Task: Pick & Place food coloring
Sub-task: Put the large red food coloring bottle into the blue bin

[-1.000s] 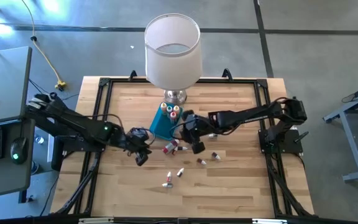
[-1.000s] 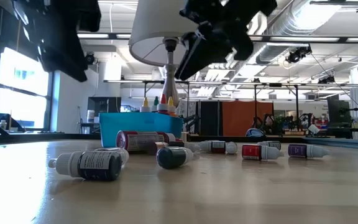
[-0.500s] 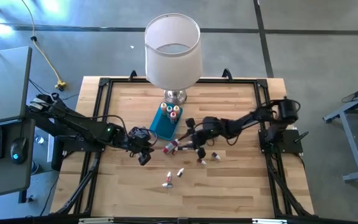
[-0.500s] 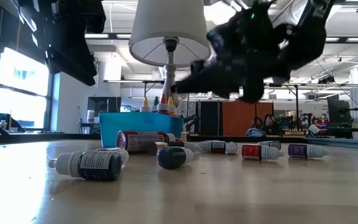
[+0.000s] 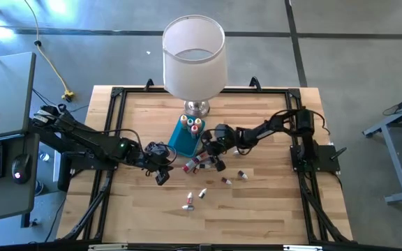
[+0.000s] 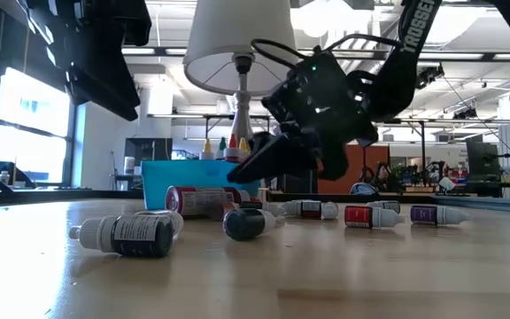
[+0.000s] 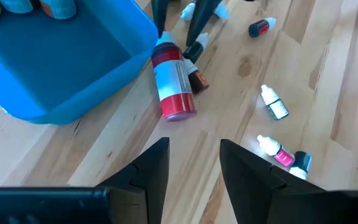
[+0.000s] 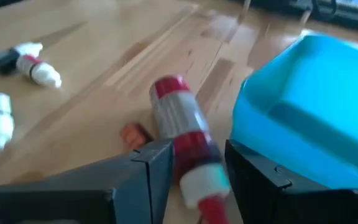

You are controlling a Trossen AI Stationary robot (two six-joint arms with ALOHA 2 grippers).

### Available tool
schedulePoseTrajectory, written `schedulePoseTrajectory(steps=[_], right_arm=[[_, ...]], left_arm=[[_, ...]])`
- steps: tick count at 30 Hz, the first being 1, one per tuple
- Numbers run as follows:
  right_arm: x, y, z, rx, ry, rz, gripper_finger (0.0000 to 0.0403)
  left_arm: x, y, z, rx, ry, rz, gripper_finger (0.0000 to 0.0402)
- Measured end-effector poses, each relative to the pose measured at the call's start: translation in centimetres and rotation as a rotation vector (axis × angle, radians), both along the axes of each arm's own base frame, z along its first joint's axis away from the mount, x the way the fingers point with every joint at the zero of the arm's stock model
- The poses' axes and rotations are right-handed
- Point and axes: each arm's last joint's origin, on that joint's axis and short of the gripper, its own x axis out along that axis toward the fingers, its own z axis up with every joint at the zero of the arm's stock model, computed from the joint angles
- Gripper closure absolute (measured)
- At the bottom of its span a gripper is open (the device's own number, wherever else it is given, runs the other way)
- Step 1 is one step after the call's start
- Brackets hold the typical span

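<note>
My biggest risk sits with the pale planked wooden table point(image 5: 257, 202), smooth and slick, where any round thing I nudge will roll. Next largest is the white drum-shaded lamp on a chrome stem point(image 5: 194, 52), standing just behind the tray; a careless lift of my right arm could clip it. The blue moulded plastic tray point(image 5: 181, 141) is light and thin-walled, with a few capped bottles standing in its far end; a push on its rim would probably slide it.

Just beside the tray lies the red-and-white labelled cylindrical bottle point(image 8: 182, 134), a glossy plastic thing on its side. My right gripper point(image 8: 194, 165) is low over it, its dark fingers parted with the bottle showing between them, holding nothing. If I close off-centre, I judge the bottle will squirt out or roll against the tray. A small dark-brown vial point(image 7: 196, 79) touches it and could get pinched too.

My left gripper point(image 7: 194, 162) hangs open and empty nearby. The smaller white-capped dropper bottles point(image 5: 194, 197) lie scattered, some of them touching.
</note>
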Motion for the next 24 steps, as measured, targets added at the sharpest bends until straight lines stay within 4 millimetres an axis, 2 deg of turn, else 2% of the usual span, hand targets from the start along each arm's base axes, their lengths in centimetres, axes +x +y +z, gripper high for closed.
schedulePoseTrajectory(steps=[8,14,24], right_arm=[[-0.3,0.1,-0.4,-0.044,0.018,0.014,0.0263],[-0.3,-0.2,-1.1,-0.103,0.048,-0.072,0.0262],[-0.2,-0.3,-2.1,-0.087,0.061,-0.066,0.0262]], left_arm=[[0.1,0.0,0.1,-0.001,-0.009,-0.001,0.0261],[0.1,0.0,0.1,0.000,-0.009,0.004,0.0261],[0.1,0.0,0.1,-0.001,-0.011,0.008,0.0261]])
